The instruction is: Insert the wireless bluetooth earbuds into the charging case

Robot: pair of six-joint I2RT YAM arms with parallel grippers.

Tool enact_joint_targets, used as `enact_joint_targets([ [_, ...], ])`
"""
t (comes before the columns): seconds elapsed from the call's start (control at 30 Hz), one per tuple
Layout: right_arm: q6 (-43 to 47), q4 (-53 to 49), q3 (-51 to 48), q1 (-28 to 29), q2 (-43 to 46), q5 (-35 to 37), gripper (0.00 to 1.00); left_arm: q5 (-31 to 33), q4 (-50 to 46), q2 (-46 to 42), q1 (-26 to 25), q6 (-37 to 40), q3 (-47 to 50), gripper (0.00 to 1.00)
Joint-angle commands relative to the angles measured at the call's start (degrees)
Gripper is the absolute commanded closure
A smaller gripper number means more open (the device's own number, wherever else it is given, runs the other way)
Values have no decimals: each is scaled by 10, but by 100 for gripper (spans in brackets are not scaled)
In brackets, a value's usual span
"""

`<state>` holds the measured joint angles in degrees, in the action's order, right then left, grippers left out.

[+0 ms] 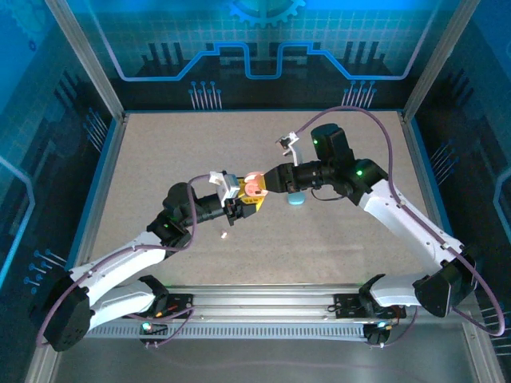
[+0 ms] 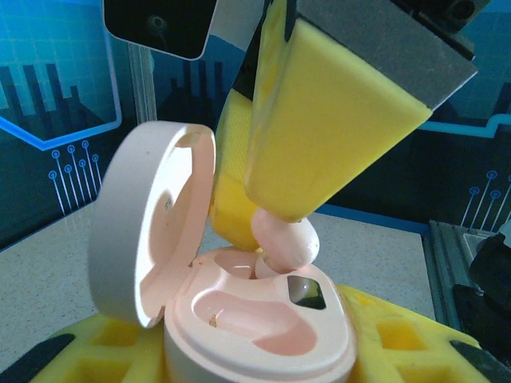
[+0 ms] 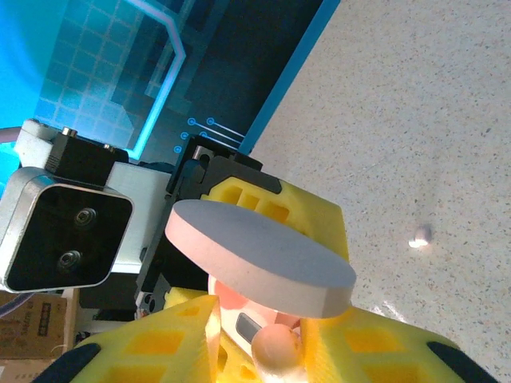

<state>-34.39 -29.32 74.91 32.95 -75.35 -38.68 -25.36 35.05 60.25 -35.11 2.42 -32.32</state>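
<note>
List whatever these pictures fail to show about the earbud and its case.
- Left wrist view: the right hand's fingers cover the top of the earbud, so grip or release is unclear.
- Right wrist view: the lid hides the sockets beneath it.
- Top view: the case is too small to show its sockets; the right arm partly hides a blue thing.

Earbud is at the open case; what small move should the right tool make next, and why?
Probably nudge the right tool slightly down, then release: the pink earbud sits tilted at a well of the open charging case, apparently not fully seated.
</note>
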Motion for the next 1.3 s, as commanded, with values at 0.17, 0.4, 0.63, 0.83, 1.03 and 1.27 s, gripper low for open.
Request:
enact_joint_targets([
  [0.17, 13, -30, 27, 8, 2, 27, 59, -8, 57, -3, -7, -14, 4, 68],
  [0.4, 13, -37, 29, 8, 12, 31, 52, -2, 58, -3, -7, -17, 10, 68],
  [0.63, 14, -50, 30, 6, 30, 40, 50, 14, 48, -6, -8, -10, 13, 68],
  [0.83, 15, -67, 23, 3, 42, 57, 57, 20, 46, -5, -7, -9, 12, 68],
  [1.03, 12, -66, 19, 3, 38, 45, 74, 19, 47, -5, -8, -9, 11, 68],
  [1.27, 9, -58, 20, 3, 22, 49, 78, 6, 47, -8, -8, -6, 11, 68],
])
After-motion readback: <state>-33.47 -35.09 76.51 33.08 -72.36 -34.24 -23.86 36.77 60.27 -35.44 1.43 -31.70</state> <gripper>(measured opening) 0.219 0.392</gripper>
